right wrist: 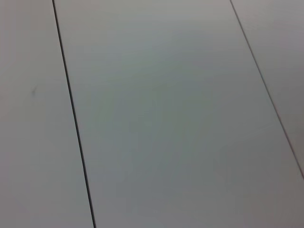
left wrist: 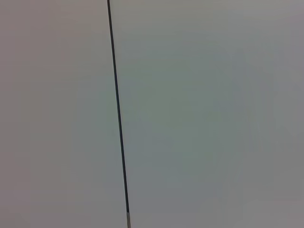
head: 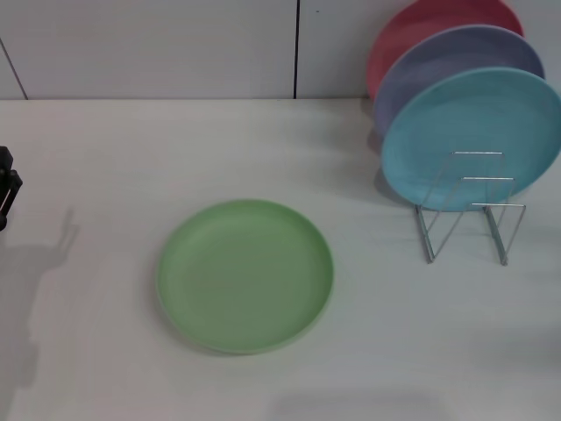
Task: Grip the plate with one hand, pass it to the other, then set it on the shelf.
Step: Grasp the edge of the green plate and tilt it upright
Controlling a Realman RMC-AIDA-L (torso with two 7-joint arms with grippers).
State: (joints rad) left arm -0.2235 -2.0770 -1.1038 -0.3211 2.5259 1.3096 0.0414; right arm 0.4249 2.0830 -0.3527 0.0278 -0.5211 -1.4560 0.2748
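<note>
The light green plate [head: 245,274] lies flat on the white table [head: 105,158], near its middle front. The silver wire rack [head: 469,210] stands at the right, with its front loops bare. My left gripper [head: 7,189] shows only as a black part at the far left edge, well apart from the plate. My right gripper is out of view. Both wrist views show only plain white wall panels with dark seams.
Three plates stand upright in the back of the rack: a turquoise-blue one [head: 473,136] in front, a lavender one [head: 447,61] behind it and a red one [head: 412,26] at the back. A white panelled wall [head: 175,44] runs behind the table.
</note>
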